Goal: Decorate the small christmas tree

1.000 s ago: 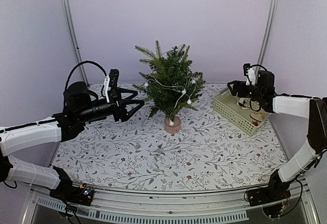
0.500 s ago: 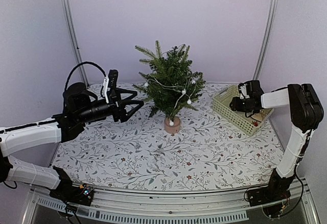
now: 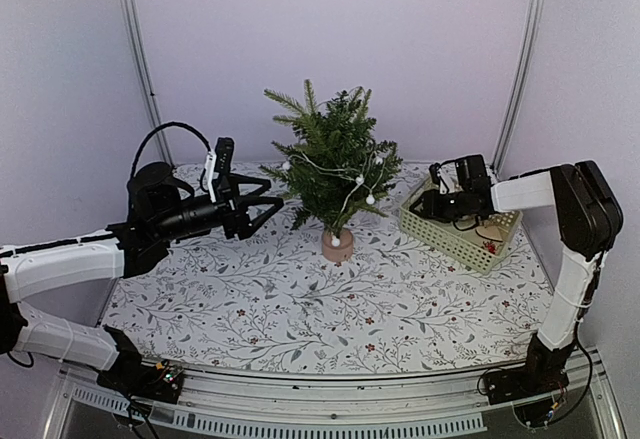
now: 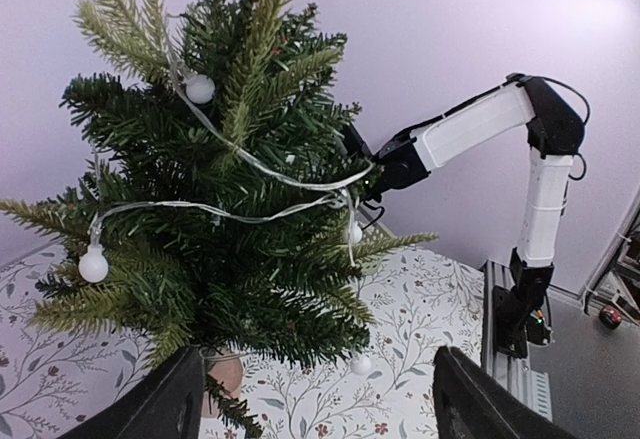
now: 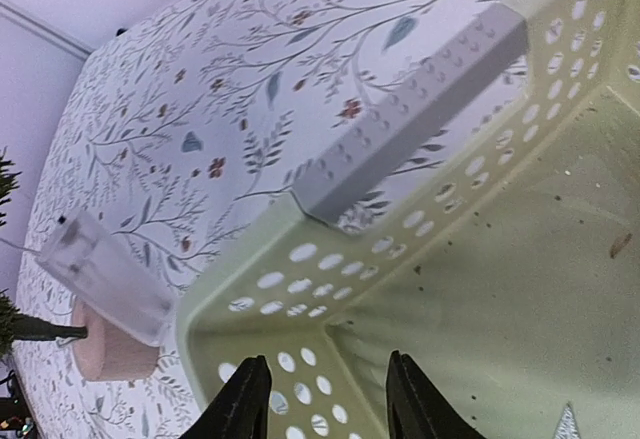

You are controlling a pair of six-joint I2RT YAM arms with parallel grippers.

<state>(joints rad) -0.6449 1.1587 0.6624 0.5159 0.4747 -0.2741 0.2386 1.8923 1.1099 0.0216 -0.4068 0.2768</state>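
Keeping left gripper [image 3: 272,209] spread wide beside tree [image 3: 335,164]; aiming right gripper [image 3: 418,209], fingers [image 5: 245,404] half apart inside basket [image 3: 450,244] wall, grip unclear, deeper inside.

The tree [image 3: 333,164] has stiff, matt needles that look like plastic, on a smooth tan base [image 3: 337,246]. A thin clear wire on the tree carries frosted white bulbs [image 4: 93,264]. The basket [image 3: 440,234] is pale green perforated plastic with a slight sheen. Matt cloth with a flower print covers the surface [image 3: 300,299].
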